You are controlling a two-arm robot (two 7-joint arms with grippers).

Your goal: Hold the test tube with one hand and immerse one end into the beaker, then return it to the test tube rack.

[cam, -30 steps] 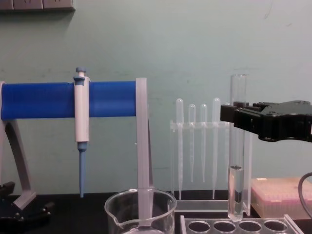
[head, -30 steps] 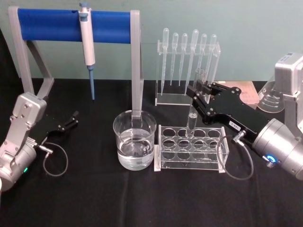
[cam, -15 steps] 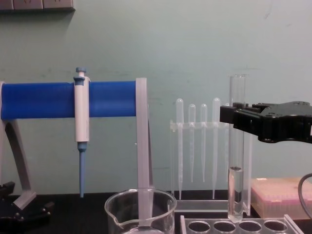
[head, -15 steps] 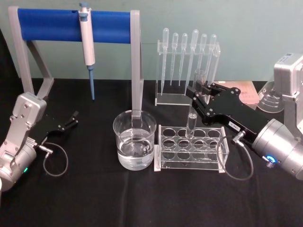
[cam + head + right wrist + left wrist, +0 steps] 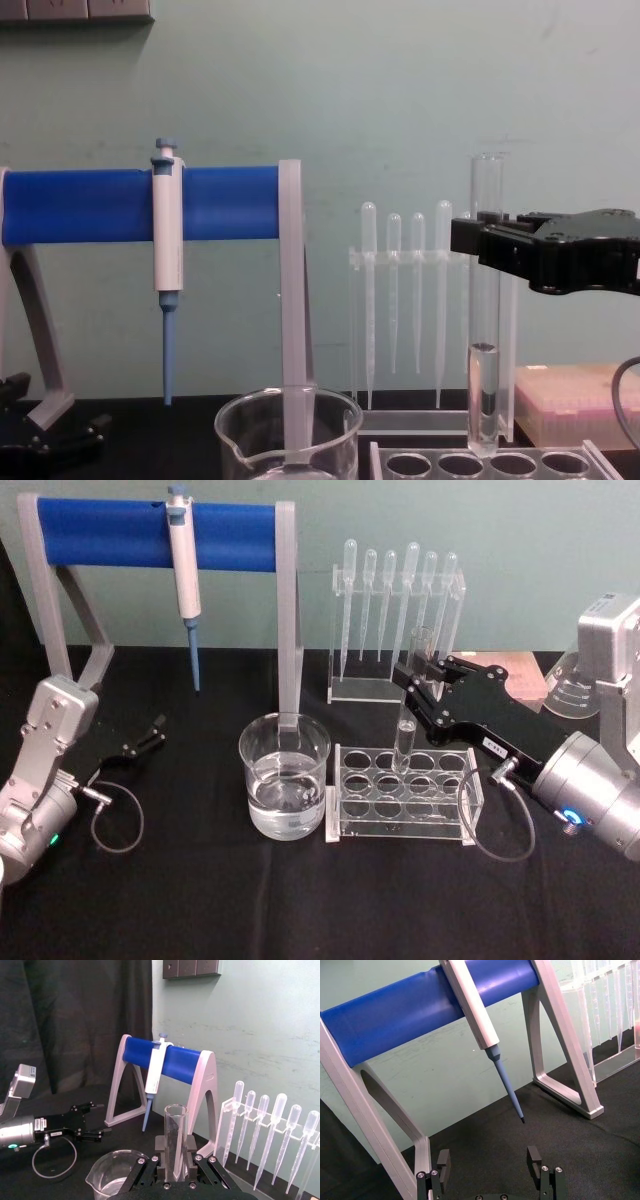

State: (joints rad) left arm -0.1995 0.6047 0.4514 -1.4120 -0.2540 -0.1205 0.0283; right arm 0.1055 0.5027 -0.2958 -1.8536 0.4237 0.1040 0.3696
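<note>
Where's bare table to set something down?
Free: black cloth in front of the beaker and test tube rack, and between left hand and beaker. Crowded: over the rack, where the right hand holds the test tube.

the tube (image 5: 486,330) and beaker (image 5: 252,780) are clear glass, smooth and glossy. the rack (image 5: 400,822) is clear hard plastic with shiny edges. the pipettes (image 5: 388,590) look like cloudy, softer plastic. the right claw (image 5: 412,683) and left claw (image 5: 155,730) are matt black; the right wrist (image 5: 590,785) is satin silver metal. the counter (image 5: 300,910) is covered in matt black cloth. the stand's bar (image 5: 120,532) is smooth blue, its legs (image 5: 288,630) dull grey.
</note>
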